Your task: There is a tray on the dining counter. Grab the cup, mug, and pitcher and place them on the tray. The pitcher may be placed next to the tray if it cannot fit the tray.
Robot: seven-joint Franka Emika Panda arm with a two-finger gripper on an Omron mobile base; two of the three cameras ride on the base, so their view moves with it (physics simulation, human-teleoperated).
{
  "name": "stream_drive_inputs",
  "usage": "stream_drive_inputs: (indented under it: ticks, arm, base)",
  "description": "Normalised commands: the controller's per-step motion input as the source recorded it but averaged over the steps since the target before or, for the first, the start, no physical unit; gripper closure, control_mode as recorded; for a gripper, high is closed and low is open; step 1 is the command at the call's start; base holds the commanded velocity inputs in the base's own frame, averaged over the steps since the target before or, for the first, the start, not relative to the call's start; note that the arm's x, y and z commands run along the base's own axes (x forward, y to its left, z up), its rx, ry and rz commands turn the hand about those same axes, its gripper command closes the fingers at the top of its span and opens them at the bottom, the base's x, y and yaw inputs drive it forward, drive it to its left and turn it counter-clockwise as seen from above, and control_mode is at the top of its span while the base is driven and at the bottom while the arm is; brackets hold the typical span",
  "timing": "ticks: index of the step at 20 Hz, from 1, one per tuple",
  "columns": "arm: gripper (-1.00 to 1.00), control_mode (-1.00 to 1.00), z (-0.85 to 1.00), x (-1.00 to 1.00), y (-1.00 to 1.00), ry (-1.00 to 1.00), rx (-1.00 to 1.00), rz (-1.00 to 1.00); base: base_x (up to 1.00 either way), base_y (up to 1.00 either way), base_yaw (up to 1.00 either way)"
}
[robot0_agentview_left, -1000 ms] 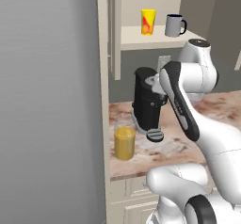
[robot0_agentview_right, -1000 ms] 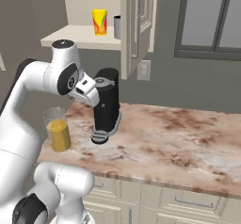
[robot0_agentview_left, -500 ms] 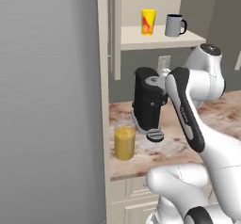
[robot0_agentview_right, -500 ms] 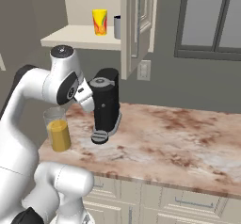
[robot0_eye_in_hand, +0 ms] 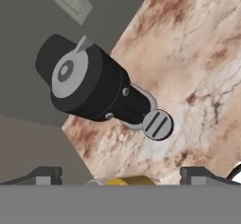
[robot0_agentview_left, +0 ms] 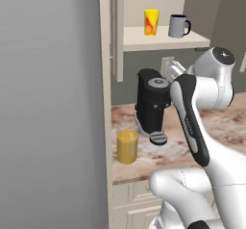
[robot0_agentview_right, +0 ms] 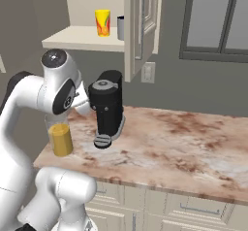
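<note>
The counter (robot0_agentview_right: 193,147) with the marbled beige and reddish-brown stone top over white cabinets spreads out below the gripper (robot0_eye_in_hand: 121,173), whose two dark tips stand far apart at the bottom of the hand view, wide open and holding nothing. Straight ahead of the gripper in that view stands a black coffee machine (robot0_eye_in_hand: 94,86), seen from above with a grey round cap on its top and a grey slotted drip disc at its foot; a pale wall switch plate (robot0_eye_in_hand: 70,2) sits beyond it on the grey wall.

The pitcher (robot0_agentview_left: 127,141) is a clear glass cylinder, filled most of the way up with yellow-orange liquid, clear glass above the liquid line. It stands upright on the counter just beside the coffee machine and right under the gripper: in the hand view only a sliver of its yellow top (robot0_eye_in_hand: 129,181) peeps up between the tips.

Well above the gripper, on an open cabinet shelf (robot0_agentview_left: 163,38), stand the cup (robot0_agentview_left: 151,22), a yellow handleless tumbler with a red-orange mark, and next to it the mug (robot0_agentview_left: 178,26), grey with a dark handle. The left base view shows the mug whole; in the right base view the cabinet door (robot0_agentview_right: 143,26) hides most of it, while the cup (robot0_agentview_right: 102,22) stays plain.
</note>
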Motion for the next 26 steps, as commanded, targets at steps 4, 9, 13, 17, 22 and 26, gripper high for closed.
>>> stream_drive_inputs:
  ticks: [4,9,13,17,22,26]
  arm:
    - [-1.00,-1.00,0.30,0.00,0.00,-0.16,0.08,-0.03]
    - [-1.00,-1.00,0.44,0.00,-0.09,-0.12,0.15,0.00]
    - [-1.00,-1.00,0.49,0.00,-0.07,-0.10,0.15,0.00]
    - [-1.00,-1.00,0.43,0.00,0.00,-0.12,0.10,0.00]
    - [-1.00,-1.00,0.37,0.00,0.00,-0.14,0.10,-0.01]
    - [-1.00,-1.00,0.34,0.00,0.00,-0.16,0.09,-0.03]
  base:
    - [0.00,0.00,0.00]
    - [0.00,0.00,0.00]
    - [0.00,0.00,0.00]
    - [0.00,0.00,0.00]
    - [0.00,0.00,0.00]
    - [0.00,0.00,0.00]
